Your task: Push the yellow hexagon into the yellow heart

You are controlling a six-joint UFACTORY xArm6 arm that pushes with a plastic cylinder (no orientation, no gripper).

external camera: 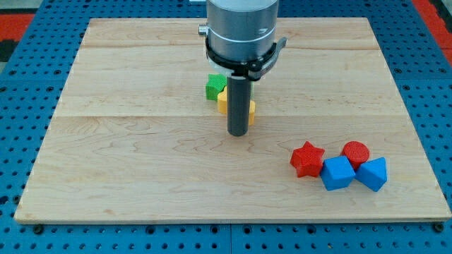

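My tip (238, 132) rests on the wooden board near its middle, just below a yellow block (222, 101). The rod covers most of that yellow block; yellow shows on both sides of the rod, at its left and at its right (251, 109). I cannot tell whether this is one block or two, nor which is the hexagon or the heart. A green block (215, 86) sits touching the yellow one at its upper left.
At the view's lower right lies a cluster: a red star-like block (307, 158), a red cylinder (355, 152), a blue block (337, 173) and a second blue block (373, 173). The wooden board (127, 141) lies on a blue pegboard.
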